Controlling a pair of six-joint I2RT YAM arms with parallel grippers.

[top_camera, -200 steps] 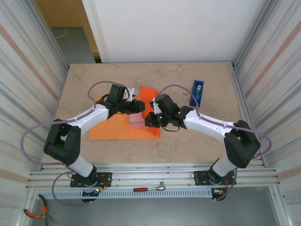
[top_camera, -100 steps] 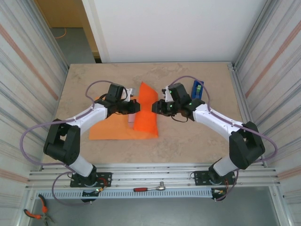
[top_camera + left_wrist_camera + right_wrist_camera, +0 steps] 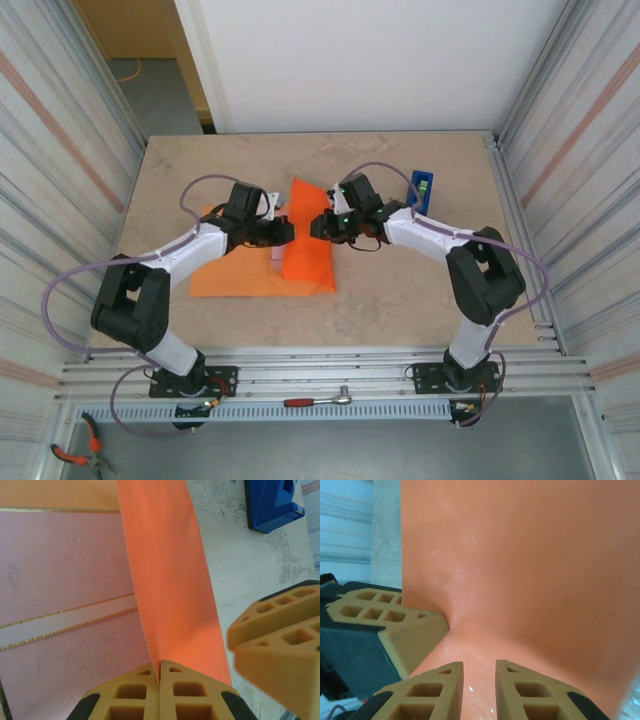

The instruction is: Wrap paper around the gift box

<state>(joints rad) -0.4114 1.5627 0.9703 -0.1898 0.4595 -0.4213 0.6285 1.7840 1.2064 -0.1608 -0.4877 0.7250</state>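
Observation:
The orange paper point(image 3: 255, 272) lies flat on the table, with one flap point(image 3: 308, 240) standing up in the middle. My left gripper point(image 3: 291, 229) is shut on that flap's edge; the left wrist view shows the sheet point(image 3: 170, 580) pinched between my left gripper point(image 3: 160, 669). The pink gift box point(image 3: 60, 580), crossed by a gold-edged band, lies just left of the raised flap. My right gripper point(image 3: 317, 226) faces the flap from the other side. In its wrist view my right gripper point(image 3: 479, 682) stands slightly open with the paper point(image 3: 530, 565) just beyond the tips. The left fingers point(image 3: 395, 625) show beside it.
A blue tape dispenser point(image 3: 420, 195) stands at the back right, also seen in the left wrist view point(image 3: 272, 502). Corrugated metal walls close both sides. A ratchet tool point(image 3: 318, 401) lies on the front rail. Bare tabletop point(image 3: 400, 290) spreads right of the paper.
The right gripper has moved toward the back of the table beside the flap, opening. The left gripper has shut on the flap, which still stands up.

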